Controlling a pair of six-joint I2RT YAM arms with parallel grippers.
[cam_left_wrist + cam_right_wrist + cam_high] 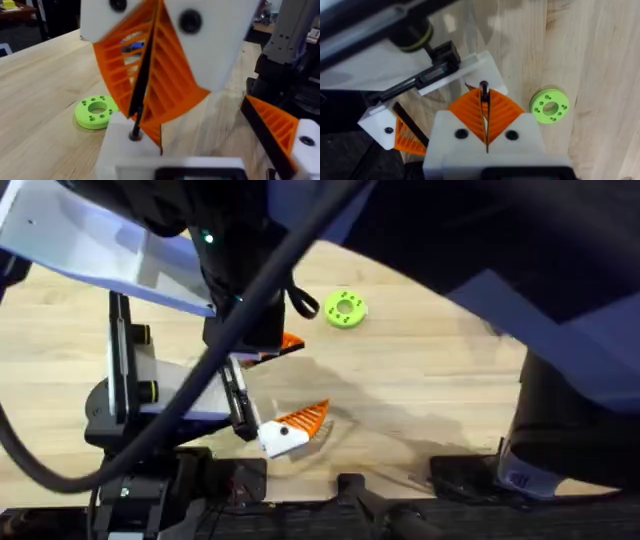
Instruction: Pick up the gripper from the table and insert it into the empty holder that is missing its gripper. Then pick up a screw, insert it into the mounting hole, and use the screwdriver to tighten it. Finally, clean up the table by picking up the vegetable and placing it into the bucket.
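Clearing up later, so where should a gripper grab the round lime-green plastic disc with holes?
Probably across its outer rim, coming straight down from above. The round lime-green plastic disc lies flat on the wooden table, hole upward, so its low side wall offers the two opposite faces a pinch can close on.

Even, soft light falls on my table [420, 390], with faint shadows beneath my arms. From overhead, my arms loom dark and blurred against the bright wood. My left claw's [152, 65] close-up orange ribs smear out of focus; the background dims.
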